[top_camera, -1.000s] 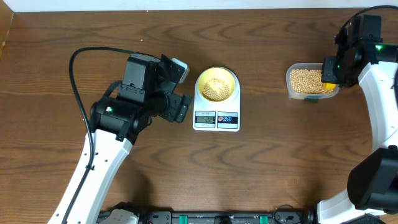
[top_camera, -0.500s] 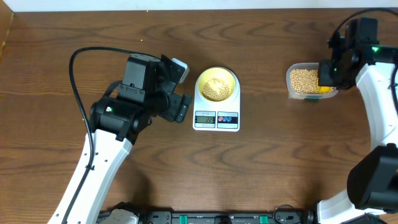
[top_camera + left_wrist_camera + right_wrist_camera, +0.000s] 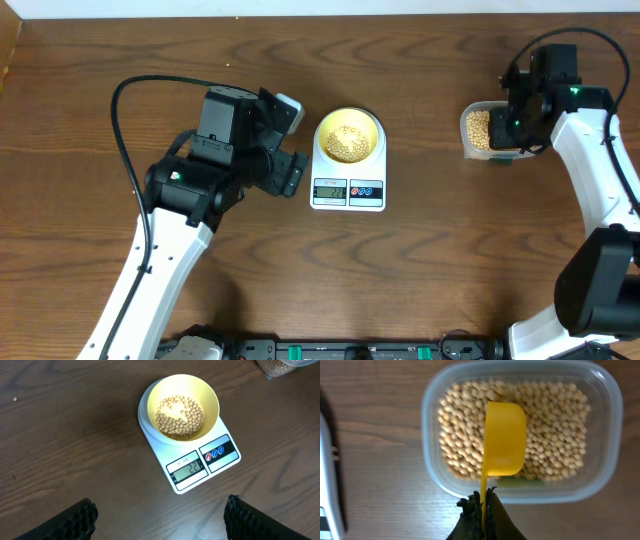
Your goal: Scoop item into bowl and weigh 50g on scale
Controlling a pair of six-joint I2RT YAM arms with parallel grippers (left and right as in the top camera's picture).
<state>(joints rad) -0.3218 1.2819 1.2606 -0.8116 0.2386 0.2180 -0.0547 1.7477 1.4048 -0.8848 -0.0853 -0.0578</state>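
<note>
22 on scale (image 3: 189,469); R gripper (image 3: 482,504) holds scoop (image 3: 505,435), prob. empty, over beans (image 3: 460,435).

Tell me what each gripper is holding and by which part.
The right gripper pinches the yellow scoop by its handle's end, over the tub of beans. The left gripper holds nothing.

On my right wrist feed, the right fingers (image 3: 468,516) at bottom centre pinch the thin handle of a yellow scoop (image 3: 505,445). Its bowl sits over the tan beans (image 3: 555,435) filling a clear plastic tub (image 3: 427,425), which rests on the brown wooden surface (image 3: 375,495) across the upper frame.
</note>
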